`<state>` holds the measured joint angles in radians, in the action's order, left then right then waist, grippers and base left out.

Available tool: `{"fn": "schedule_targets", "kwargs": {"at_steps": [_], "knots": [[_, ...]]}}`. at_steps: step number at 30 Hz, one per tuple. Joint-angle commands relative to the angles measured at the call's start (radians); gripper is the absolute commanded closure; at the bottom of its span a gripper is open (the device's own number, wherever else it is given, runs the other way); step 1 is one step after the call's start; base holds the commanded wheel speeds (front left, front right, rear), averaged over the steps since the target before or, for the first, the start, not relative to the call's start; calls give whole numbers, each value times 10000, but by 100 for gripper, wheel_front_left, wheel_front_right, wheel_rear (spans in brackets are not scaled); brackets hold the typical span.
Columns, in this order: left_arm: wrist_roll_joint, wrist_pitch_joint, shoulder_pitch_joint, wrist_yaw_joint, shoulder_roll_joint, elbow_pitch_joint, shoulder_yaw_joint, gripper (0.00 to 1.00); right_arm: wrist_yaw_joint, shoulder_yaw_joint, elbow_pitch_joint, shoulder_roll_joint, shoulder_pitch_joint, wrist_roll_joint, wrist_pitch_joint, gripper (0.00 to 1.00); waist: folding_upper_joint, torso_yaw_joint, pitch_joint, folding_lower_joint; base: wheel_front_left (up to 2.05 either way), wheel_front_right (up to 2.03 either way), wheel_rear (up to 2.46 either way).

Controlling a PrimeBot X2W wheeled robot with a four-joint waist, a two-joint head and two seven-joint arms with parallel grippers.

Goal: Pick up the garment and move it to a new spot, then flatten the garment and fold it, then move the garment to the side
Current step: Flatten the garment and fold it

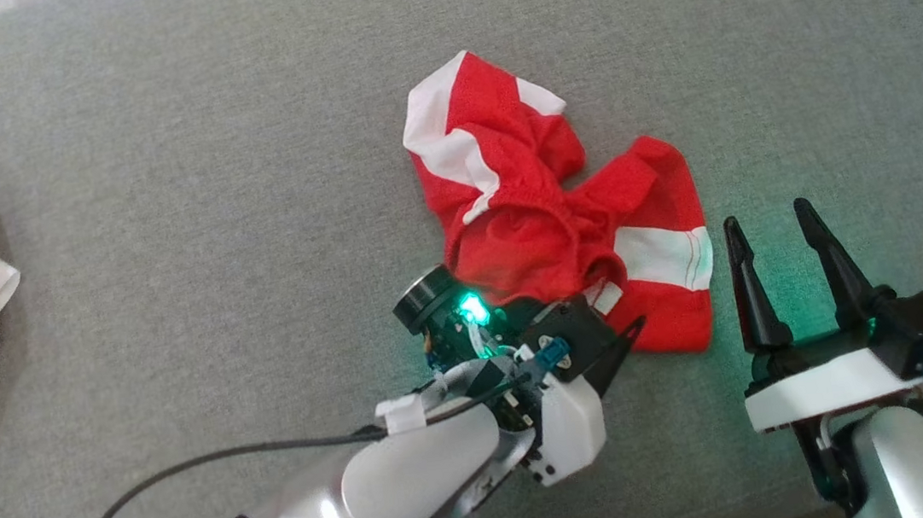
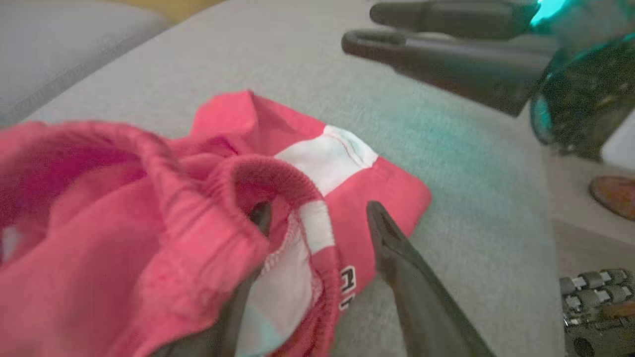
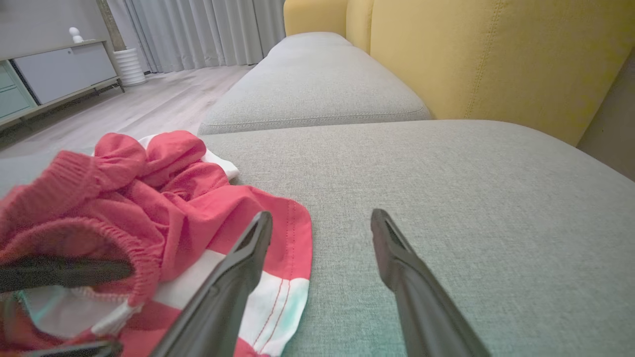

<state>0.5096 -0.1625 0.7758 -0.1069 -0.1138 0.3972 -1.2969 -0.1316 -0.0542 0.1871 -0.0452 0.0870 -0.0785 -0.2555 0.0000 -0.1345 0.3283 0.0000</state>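
Red-and-white garment (image 1: 526, 218) was found crumpled on the grey cushion (image 1: 163, 196), unflattened and unfolded. The left gripper (image 2: 318, 210) was spread wide astride its waistband, and the right gripper (image 1: 769, 218) was spread wide just beside it. Flattening, folding and setting aside were judged outstanding.

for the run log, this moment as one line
garment: crumpled on cushion | left gripper: open, at its waistband | right gripper: open, beside it

The garment (image 1: 549, 190) lies on the cushion (image 1: 159, 153), right tool (image 1: 765, 211) beside it.
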Motion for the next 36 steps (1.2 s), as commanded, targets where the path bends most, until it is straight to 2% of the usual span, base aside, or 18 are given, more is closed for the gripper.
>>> {"fn": "schedule_targets", "kwargs": {"at_steps": [1,3,4,5,9,17,23,25,29,33,36], "knots": [[-87,-148,300,-41,13,-102,177,0,9,-249,-270,-51,4,-62,-63,0,0,-39,42,0,0,0,0],[-155,-335,282,30,-4,45,175,0,9,-258,-276,-51,24,-84,-63,0,0,-70,88,0,0,0,0],[-204,-372,288,47,-9,94,174,26,9,-258,-282,-51,32,-93,-63,0,0,-83,108,0,0,0,0],[-241,-384,287,63,-12,132,174,44,9,-253,-286,-51,34,-98,-63,0,0,-90,123,0,0,0,0],[-341,-236,321,-2,0,225,188,100,9,-219,-273,-51,37,-108,-63,0,0,-111,126,0,0,0,0],[-113,257,425,128,166,-208,403,100,9,-247,-172,-51,-7,-110,-63,0,0,-142,-226,0,0,0,0],[352,503,1188,522,254,-1032,1065,100,9,-382,-30,-51,-150,-186,-63,0,0,-180,-775,0,0,0,0],[893,420,1900,794,124,-1401,1847,100,9,-518,31,-51,-252,-255,-63,0,0,-258,-1109,0,0,0,0],[1591,340,2713,1014,-50,-1690,2882,100,9,-643,94,-51,-346,-289,-63,0,0,-350,-1352,0,0,0,0],[2468,412,3538,1005,-456,-1965,4377,100,9,-784,109,-51,-445,-343,-63,0,0,-474,-1592,0,0,0,0],[3471,30,3019,931,-983,-2283,5075,100,9,-752,79,-51,-569,-340,-63,0,0,-475,-1708,0,0,0,0]]}}
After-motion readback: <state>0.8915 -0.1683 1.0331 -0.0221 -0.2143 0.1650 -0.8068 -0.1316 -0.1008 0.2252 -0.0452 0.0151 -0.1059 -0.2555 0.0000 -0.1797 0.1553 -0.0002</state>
